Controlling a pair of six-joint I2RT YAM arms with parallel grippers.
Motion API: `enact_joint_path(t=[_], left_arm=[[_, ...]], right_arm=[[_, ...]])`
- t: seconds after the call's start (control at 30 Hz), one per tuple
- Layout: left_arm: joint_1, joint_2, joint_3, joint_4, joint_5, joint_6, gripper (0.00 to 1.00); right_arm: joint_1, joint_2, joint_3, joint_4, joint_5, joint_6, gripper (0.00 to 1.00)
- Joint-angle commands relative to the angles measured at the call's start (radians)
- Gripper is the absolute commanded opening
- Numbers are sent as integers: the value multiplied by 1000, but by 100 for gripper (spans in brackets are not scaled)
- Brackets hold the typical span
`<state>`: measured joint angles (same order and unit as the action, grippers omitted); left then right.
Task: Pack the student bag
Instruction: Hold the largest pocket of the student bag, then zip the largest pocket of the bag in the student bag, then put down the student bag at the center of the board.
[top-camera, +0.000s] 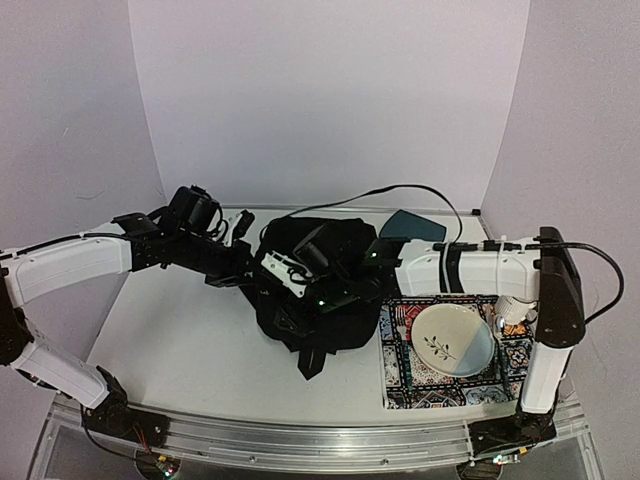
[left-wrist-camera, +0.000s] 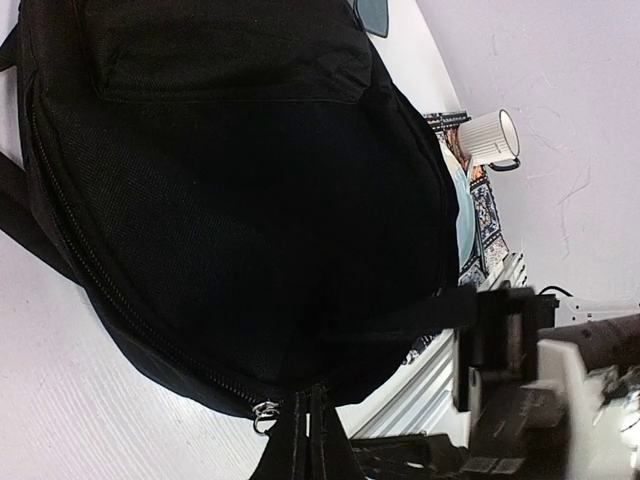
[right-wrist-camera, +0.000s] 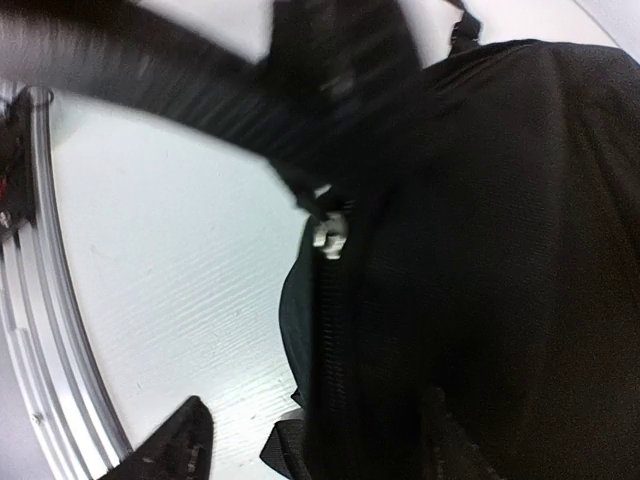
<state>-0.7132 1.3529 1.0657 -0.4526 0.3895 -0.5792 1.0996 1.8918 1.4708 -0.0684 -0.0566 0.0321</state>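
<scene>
Pale lilac walls are seen around a white desk (top-camera: 180, 340). At its middle the bag (top-camera: 320, 290) is laid, slumped, with a strap end trailing toward the near edge. Along the side seen by the left wrist, the zip appears closed up to its pull (left-wrist-camera: 265, 412). Just right of the bag a plate (top-camera: 455, 338) is set on a patterned mat (top-camera: 400, 385), with a mug (top-camera: 510, 312) beside it.

Trouble is judged likeliest from the soft fabric. If it is tugged from one side only, the whole bag could be dragged toward the plate, or the small pull could slip free. The two wrists are also crowded closely enough to knock together.

The left arm (top-camera: 75, 265) is stretched in from the left, its wrist low against the bag's flank. Its jaws are clenched, though whether fabric is pinched cannot be told. The right arm (top-camera: 470, 270) is laid across from the right, its wrist over the bag. Its jaws are too blurred to judge.
</scene>
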Motion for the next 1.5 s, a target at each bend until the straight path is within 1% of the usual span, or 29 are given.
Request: enact_joint_path(t=[0.0, 0.07, 0.13, 0.17, 0.2, 0.33, 0.43, 0.6, 0.7, 0.8, 0.93, 0.97, 1.07, 1.1, 1.13, 1.2, 1.23, 1.27, 1.3, 1.33, 1.4, 1.47], left_arm=[[-3, -42, 40, 79, 1, -16, 0], [0, -37, 42, 76, -39, -15, 0], [10, -30, 44, 70, -87, -11, 0], [17, -26, 47, 65, -113, -5, 0], [25, -15, 54, 58, -138, 5, 0], [87, 56, 109, 37, -201, 50, 0], [165, 112, 158, 30, -233, 98, 0], [278, 232, 286, 26, -250, 168, 0], [303, 298, 363, 26, -271, 202, 0], [317, 362, 408, 27, -304, 212, 0], [347, 384, 386, 52, -378, 188, 0], [353, 376, 366, 72, -380, 180, 0], [357, 328, 307, 130, -318, 172, 0], [357, 309, 284, 144, -298, 171, 0], [357, 285, 256, 153, -285, 171, 0], [357, 242, 192, 173, -274, 171, 0], [357, 222, 164, 181, -275, 171, 0], [357, 197, 131, 184, -281, 171, 0], [357, 178, 109, 186, -290, 170, 2], [358, 159, 94, 186, -301, 172, 6], [361, 114, 68, 187, -328, 173, 21], [369, 62, 51, 185, -351, 173, 38]], right_arm=[[16, 3, 21, 36, 30, -82, 50], [22, -5, 6, 36, 34, -90, 32], [34, -33, -19, 32, 45, -99, 8], [40, -50, -35, 32, 51, -103, 1], [46, -65, -52, 31, 55, -106, 0], [72, -123, -113, 19, 85, -118, 0], [89, -162, -150, 5, 86, -123, 0], [112, -195, -179, -24, 79, -127, 0], [128, -197, -170, -37, 66, -127, 0], [147, -172, -130, -45, 28, -132, 0], [189, -100, -47, -94, -30, -138, 0], [201, -82, -20, -110, -45, -139, 0], [216, -44, 22, -123, -98, -114, 0], [217, -33, 36, -124, -101, -102, 1], [217, -18, 54, -126, -89, -94, 5], [215, 2, 102, -135, -31, -89, 27], [208, 10, 118, -136, 9, -89, 34], [194, 24, 147, -137, 49, -86, 42], [174, 33, 163, -139, 67, -83, 55], [151, 39, 185, -139, 96, -72, 62], [96, 40, 211, -139, 152, -56, 67], [29, 26, 217, -139, 225, -34, 72]])
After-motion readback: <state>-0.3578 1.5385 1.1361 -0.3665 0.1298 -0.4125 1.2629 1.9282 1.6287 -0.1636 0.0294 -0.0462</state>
